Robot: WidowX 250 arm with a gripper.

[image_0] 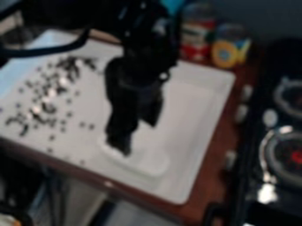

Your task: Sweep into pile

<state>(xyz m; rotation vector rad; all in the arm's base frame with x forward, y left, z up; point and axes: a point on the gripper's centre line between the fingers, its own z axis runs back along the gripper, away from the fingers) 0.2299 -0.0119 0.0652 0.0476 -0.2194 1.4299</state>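
My gripper point(139, 137) hangs over the middle of the white tray point(198, 101), its two fingers spread apart with a gap between them. The tip of the longer-looking left finger is at the upper left edge of a white, rounded object point(146, 160), which lies low on the tray; whether they touch I cannot tell. Many small dark pieces point(44, 102) are scattered over the tray's left part, in a loose band from its back edge down to the front left. A few stray pieces lie between that band and the gripper.
Behind the tray's back right corner stand a red-labelled bottle point(196, 37) and a yellow-labelled container point(226, 50). A black stove point(280, 172) with knobs is at the right, beyond a brown wooden strip point(215, 176).
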